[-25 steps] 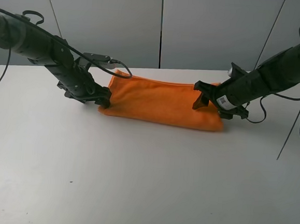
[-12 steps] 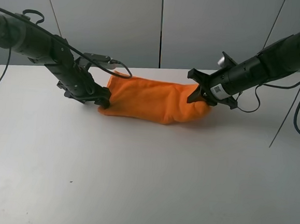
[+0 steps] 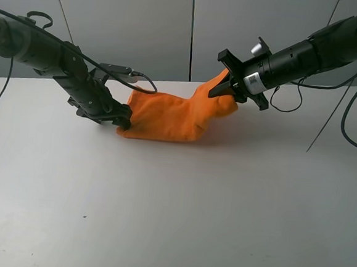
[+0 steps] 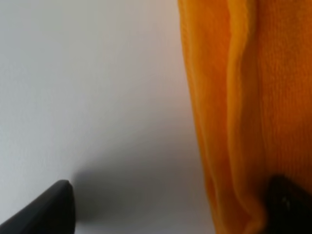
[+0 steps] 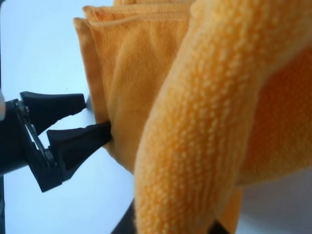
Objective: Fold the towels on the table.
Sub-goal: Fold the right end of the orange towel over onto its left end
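Note:
The orange towel (image 3: 167,117) lies folded on the white table (image 3: 159,218), its right end lifted off the surface. My right gripper (image 3: 229,88) is shut on that raised end and holds it above the table. In the right wrist view the pinched towel (image 5: 195,97) fills most of the frame. My left gripper (image 3: 121,118) stands open low at the towel's left end. In the left wrist view, the towel's hemmed edge (image 4: 243,97) runs between the wide-apart fingertips (image 4: 48,209), close to the other finger.
Bare table (image 4: 73,73) surrounds the towel on all sides. Cables (image 3: 328,114) hang from the right arm over the table's back right. A grey panelled wall (image 3: 193,29) stands behind the table.
My right gripper has shut on the towel's right end, lifted it and carried it up and to the left. The towel's flat part is now shorter. The left arm has stayed put.

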Controlling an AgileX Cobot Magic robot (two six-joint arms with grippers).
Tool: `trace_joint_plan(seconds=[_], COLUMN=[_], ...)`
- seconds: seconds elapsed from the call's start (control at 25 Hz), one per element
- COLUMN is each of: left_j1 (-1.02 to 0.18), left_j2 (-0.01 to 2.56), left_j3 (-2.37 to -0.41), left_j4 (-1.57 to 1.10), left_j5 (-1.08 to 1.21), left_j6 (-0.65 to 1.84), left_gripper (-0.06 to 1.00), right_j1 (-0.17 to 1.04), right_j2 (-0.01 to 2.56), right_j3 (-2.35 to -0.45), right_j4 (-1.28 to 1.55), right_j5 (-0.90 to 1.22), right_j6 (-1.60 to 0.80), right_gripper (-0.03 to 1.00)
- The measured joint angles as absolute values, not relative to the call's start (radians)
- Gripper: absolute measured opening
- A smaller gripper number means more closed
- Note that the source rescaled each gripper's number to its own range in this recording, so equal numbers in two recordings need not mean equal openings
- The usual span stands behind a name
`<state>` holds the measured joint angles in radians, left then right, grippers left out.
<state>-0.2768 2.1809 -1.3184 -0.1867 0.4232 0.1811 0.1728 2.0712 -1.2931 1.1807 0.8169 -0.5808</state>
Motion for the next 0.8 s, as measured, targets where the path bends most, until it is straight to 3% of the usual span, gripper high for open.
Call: trace_joint_plan(seconds=[0.44,0.8], left_j1=[-0.277,-0.277], left_j2=[2.181,2.179], left_j3=[-1.318,-1.321], left_j4=[-0.183,-0.180], left_j5=[0.435,0.469], left_j6=[0.181,0.185], left_gripper=[1.00,1.00], right_j1=[0.189,0.296], right_j2=[2.071,2.073], right_j3=[-1.310,-1.310], right_j4=[1.031,1.043], right_j5=[0.807,0.697], right_j6=[-0.472,-0.455], right_gripper=[0.06,0.06])
